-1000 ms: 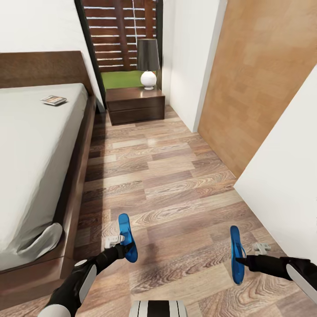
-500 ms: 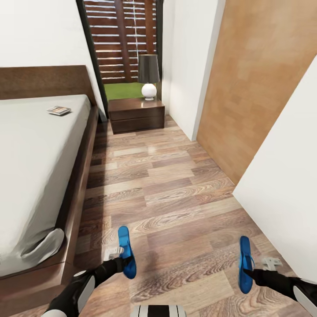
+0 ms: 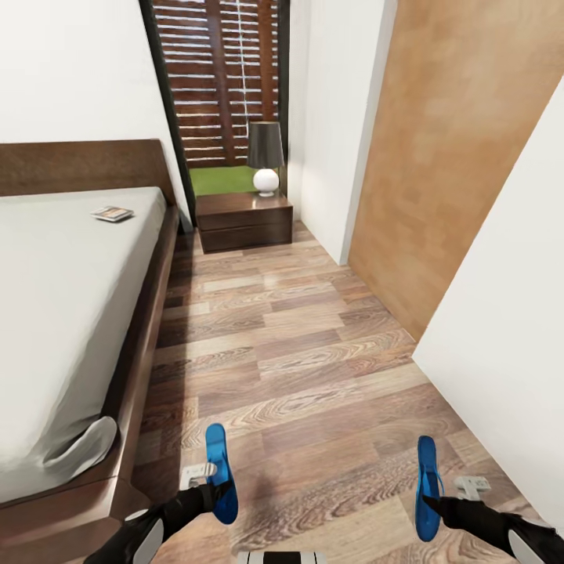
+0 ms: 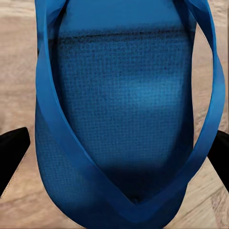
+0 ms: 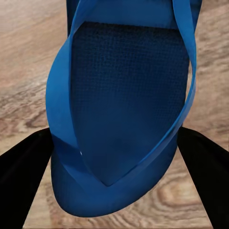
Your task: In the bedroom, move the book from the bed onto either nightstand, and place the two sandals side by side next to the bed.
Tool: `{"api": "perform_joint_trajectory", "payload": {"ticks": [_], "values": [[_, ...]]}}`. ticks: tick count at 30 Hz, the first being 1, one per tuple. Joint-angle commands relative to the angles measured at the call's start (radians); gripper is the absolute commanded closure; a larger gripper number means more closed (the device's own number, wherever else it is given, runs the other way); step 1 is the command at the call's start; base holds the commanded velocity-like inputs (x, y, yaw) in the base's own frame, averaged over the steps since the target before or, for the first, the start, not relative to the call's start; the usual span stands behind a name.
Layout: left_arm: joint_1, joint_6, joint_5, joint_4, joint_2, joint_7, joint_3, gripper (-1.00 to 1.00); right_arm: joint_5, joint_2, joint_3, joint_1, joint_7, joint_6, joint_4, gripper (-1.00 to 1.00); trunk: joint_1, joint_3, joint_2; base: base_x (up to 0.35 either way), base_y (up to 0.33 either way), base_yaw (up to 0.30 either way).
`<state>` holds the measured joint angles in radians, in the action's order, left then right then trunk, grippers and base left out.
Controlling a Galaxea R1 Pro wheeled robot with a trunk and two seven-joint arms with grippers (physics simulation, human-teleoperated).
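I grip one sandal (image 3: pixel 219 473) in my left gripper (image 3: pixel 205 492), the other sandal (image 3: pixel 426 486) in my right gripper (image 3: pixel 440 501) — neither set down yet. Book (image 3: pixel 112 213) lies on the bed (image 3: pixel 70 313) — nightstand (image 3: pixel 244 221) waits ahead.

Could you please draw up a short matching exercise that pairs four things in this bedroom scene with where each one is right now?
Things:
1. book
2. table lamp
3. left sandal
4. right sandal

Places:
A. held in the right gripper, over the floor near the white wall
B. standing on the nightstand
C. lying on the mattress of the bed, near the headboard
D. held in the left gripper, over the floor beside the bed frame

Pairs: 1-C, 2-B, 3-D, 4-A
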<state>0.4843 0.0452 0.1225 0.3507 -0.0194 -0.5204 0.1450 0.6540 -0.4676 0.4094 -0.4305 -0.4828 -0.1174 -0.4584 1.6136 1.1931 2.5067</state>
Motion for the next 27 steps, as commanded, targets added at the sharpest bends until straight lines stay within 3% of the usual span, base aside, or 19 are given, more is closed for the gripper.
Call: {"api": "perform_joint_trajectory", "payload": {"ticks": [1, 9, 17, 23, 27], "values": [[0.000, -0.002, 0.005, -0.005, 0.001, -0.005, 0.003, 1.00, 0.009, 0.006, 0.013, -0.001, -0.002, -0.006, -0.001, 1.00, -0.001, -0.003, 0.000, 0.000, 0.000, 0.000], [0.000, -0.014, 0.005, -0.012, 0.001, -0.005, 0.002, 1.00, 0.006, 0.017, 0.035, 0.000, -0.124, 0.006, 0.000, 1.00, -0.004, -0.034, -0.002, 0.000, 0.000, 0.000], [-0.003, -0.014, 0.005, -0.012, 0.003, -0.004, 0.001, 1.00, -0.006, 0.018, 0.037, 0.000, -0.140, 0.013, 0.005, 1.00, -0.008, -0.065, -0.004, 0.000, 0.000, 0.000], [-0.003, -0.015, 0.005, -0.013, 0.004, -0.003, 0.001, 1.00, -0.170, 0.038, 0.037, 0.000, -0.138, 0.016, 0.119, 1.00, -0.010, -0.088, -0.005, 0.000, 0.000, 0.000], [-0.003, -0.015, 0.004, -0.013, 0.004, 0.000, 0.001, 1.00, -0.199, 0.046, 0.037, 0.000, -0.138, 0.016, 0.136, 1.00, -0.012, -0.104, -0.006, 0.000, 0.000, 0.000]]}}
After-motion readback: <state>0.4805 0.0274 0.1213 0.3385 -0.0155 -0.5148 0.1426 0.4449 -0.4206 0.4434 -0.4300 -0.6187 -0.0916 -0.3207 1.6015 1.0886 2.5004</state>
